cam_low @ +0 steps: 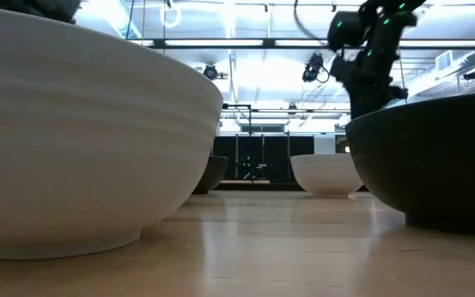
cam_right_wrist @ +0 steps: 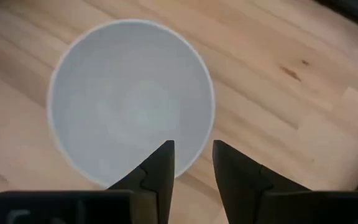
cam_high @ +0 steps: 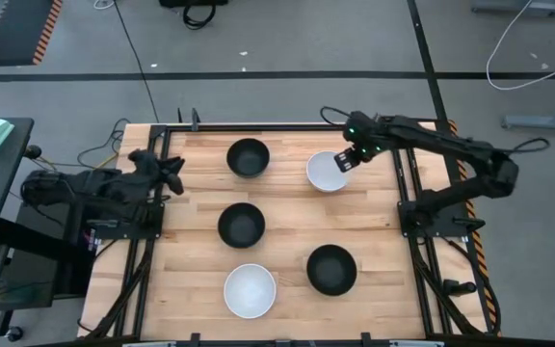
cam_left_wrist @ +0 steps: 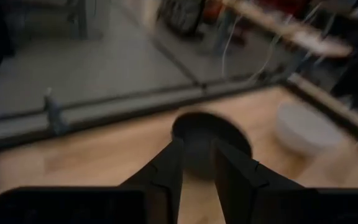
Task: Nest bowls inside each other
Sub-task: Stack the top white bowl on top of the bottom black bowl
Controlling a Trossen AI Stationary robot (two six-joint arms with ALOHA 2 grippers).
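Observation:
Five bowls stand on their bases on the wooden table. In the high view the far black bowl (cam_high: 248, 157) and far white bowl (cam_high: 328, 172) lie toward the far edge. A black bowl (cam_high: 241, 225) sits mid-table. Another black bowl (cam_high: 331, 269) and a white bowl (cam_high: 250, 290) sit near. My right gripper (cam_high: 347, 159) (cam_right_wrist: 191, 154) hovers open over the far white bowl (cam_right_wrist: 129, 99), above its right rim, touching nothing. My left gripper (cam_high: 171, 173) (cam_left_wrist: 199, 155) is open at the table's left edge, pointing at the far black bowl (cam_left_wrist: 210, 134).
In the low view the near white bowl (cam_low: 72, 140) and the near black bowl (cam_low: 435, 157) fill the foreground, and the far white bowl (cam_low: 324, 173) shows between them. Black frame rails (cam_high: 408, 183) run along the table's left and right sides. Bare wood lies between the bowls.

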